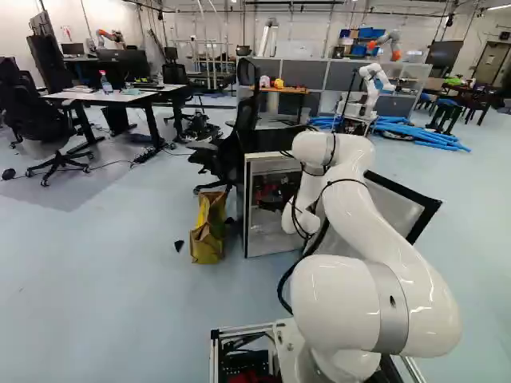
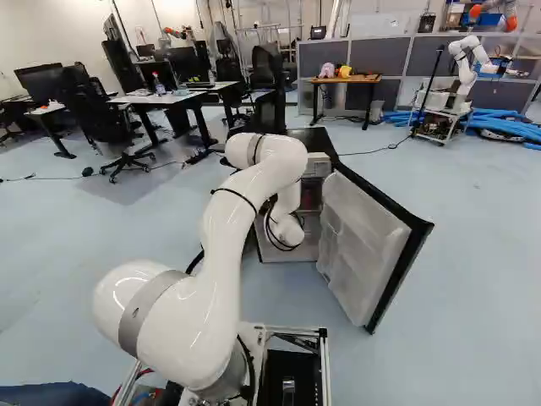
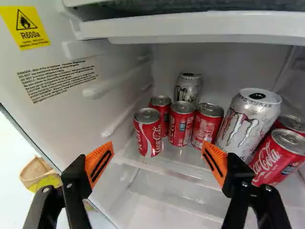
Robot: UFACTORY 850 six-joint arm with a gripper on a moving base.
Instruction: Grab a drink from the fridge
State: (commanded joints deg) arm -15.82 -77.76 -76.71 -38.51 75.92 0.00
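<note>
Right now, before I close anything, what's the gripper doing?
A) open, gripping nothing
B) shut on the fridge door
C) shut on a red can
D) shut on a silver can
A: the gripper's orange pads stand wide apart with nothing pinched between them, and the red cans stand on the shelf ahead.

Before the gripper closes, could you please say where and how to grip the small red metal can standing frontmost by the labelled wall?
I'd bring the gripper in through the fridge opening and grip the red can at mid-height: it stands upright, straight-sided, its near side uncovered.
</note>
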